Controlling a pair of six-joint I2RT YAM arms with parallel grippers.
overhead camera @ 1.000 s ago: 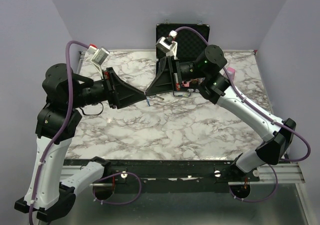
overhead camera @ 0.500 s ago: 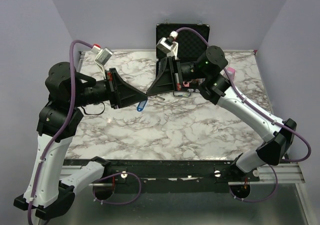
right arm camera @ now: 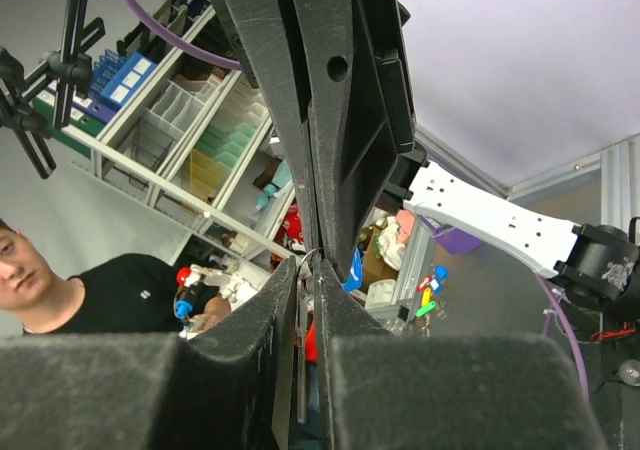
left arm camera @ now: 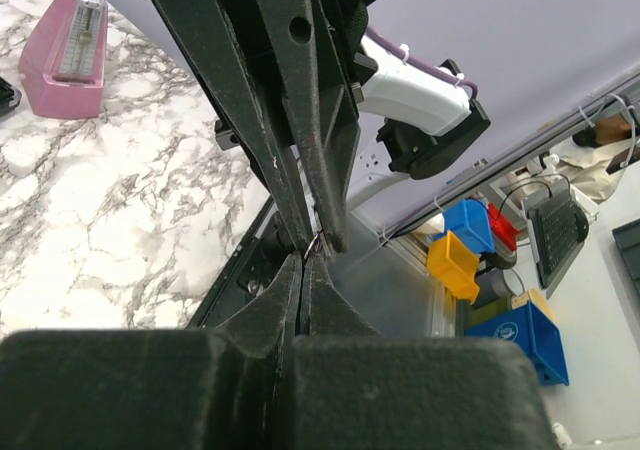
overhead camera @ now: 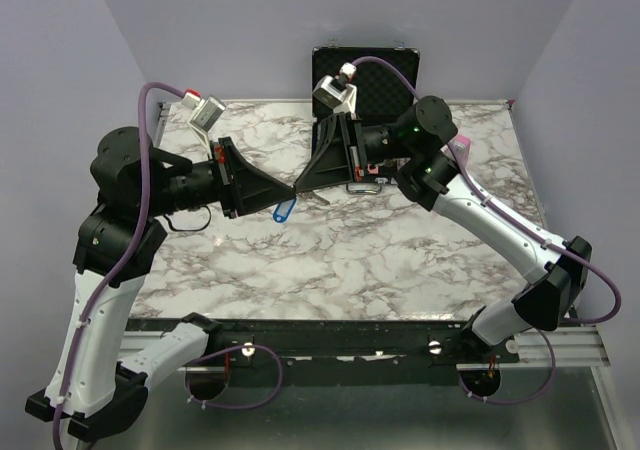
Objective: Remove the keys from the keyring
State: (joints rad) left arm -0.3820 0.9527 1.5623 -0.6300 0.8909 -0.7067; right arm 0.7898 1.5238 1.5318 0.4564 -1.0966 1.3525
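Note:
Both grippers meet tip to tip above the middle of the marble table (overhead camera: 350, 260). My left gripper (overhead camera: 292, 192) (left arm camera: 303, 257) is shut, with the thin silvery keyring (left arm camera: 314, 244) pinched at its very tip. The key with the blue oval head (overhead camera: 283, 211) dangles just below the tips; in the right wrist view the blue key (right arm camera: 352, 270) peeks out beside the left arm's fingers. My right gripper (overhead camera: 299, 187) (right arm camera: 312, 265) stands a narrow gap apart around the keyring (right arm camera: 308, 257). A thin silvery strip runs down inside that gap.
An open black case (overhead camera: 365, 70) stands at the back of the table, right behind the right wrist. A pink wedge-shaped object (overhead camera: 461, 146) (left arm camera: 68, 35) sits near the right edge. The arms' bases line the near edge.
My left gripper has closed at the meeting point. The blue key still hangs under the tips. The right jaws have parted slightly. Both arms stayed nearly in place.

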